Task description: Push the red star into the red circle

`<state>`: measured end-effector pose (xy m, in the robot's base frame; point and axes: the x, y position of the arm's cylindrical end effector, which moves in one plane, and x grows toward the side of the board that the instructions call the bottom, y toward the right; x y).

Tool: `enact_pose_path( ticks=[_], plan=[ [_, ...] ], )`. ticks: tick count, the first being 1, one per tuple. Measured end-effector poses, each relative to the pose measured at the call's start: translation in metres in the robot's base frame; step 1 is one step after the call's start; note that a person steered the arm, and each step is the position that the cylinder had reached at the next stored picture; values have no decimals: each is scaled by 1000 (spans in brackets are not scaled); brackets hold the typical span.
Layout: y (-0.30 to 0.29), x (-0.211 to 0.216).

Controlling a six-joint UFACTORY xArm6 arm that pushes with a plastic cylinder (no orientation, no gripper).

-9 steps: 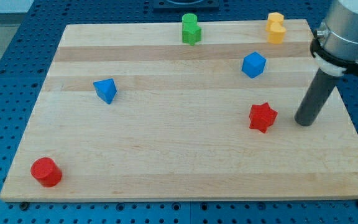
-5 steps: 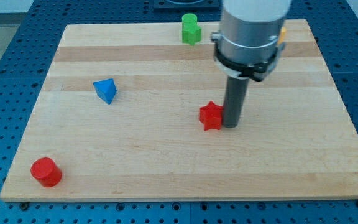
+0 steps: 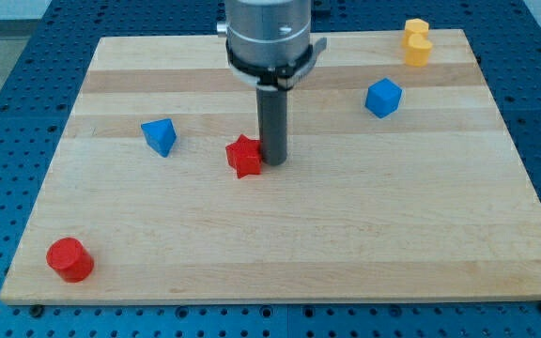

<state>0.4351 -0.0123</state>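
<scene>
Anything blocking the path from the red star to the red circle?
Nothing visible. My tip sits against the red star on its right; the board between it and the red circle, lower left, is bare. The blue block sits above that line.

A wooden board (image 3: 280, 244) is lying flat. It is carrying a red star (image 3: 244, 157), a red circle (image 3: 69, 259), two blue blocks (image 3: 160, 137) (image 3: 383, 98) and a yellow block (image 3: 417, 41).

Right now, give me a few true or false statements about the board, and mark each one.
1. My tip sits against the red star, on its right in the view. True.
2. The red circle is near the view's top right. False: it is at the bottom left.
3. The yellow block is at the view's top right. True.
4. The blue cube touches the star. False: it stands well apart, toward the view's right.
5. A blue block lies left of the star. True.
</scene>
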Motion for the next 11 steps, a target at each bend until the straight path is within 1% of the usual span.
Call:
enact_pose_path(
  ticks=[1, 2, 3, 4, 6, 7, 9, 10, 11],
  plan=[
    [-16, -12],
    [-48, 0],
    [-61, 19],
    [-52, 36],
    [4, 39],
    [17, 47],
    [18, 76],
    [6, 88],
    [2, 80]
  ],
)
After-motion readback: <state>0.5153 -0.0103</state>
